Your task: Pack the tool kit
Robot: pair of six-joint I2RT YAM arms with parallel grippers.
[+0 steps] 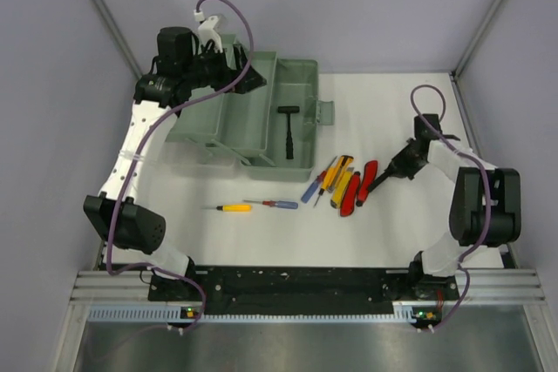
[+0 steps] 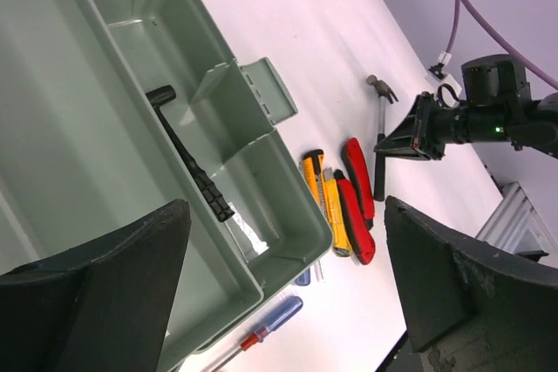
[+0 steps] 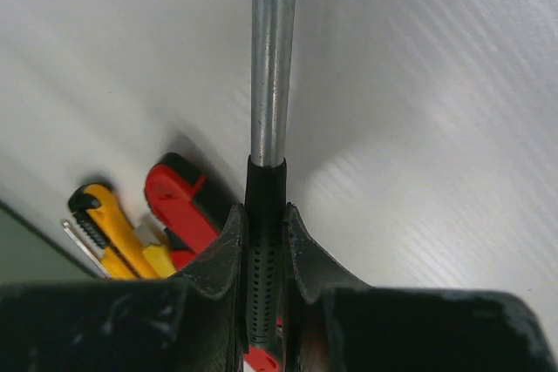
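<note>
On the table far left, toolbox sits open, left gripper spread wide above it, holding nothing. Right gripper is clamped on hammer grip, shaft running straight out past the fingers, just right of the red utility knives; box lies to its left

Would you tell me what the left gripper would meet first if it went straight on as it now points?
Most likely the bare table top or the wall far to the right; the open left gripper points nearly level, out over the toolbox, though depth is unclear.
</note>
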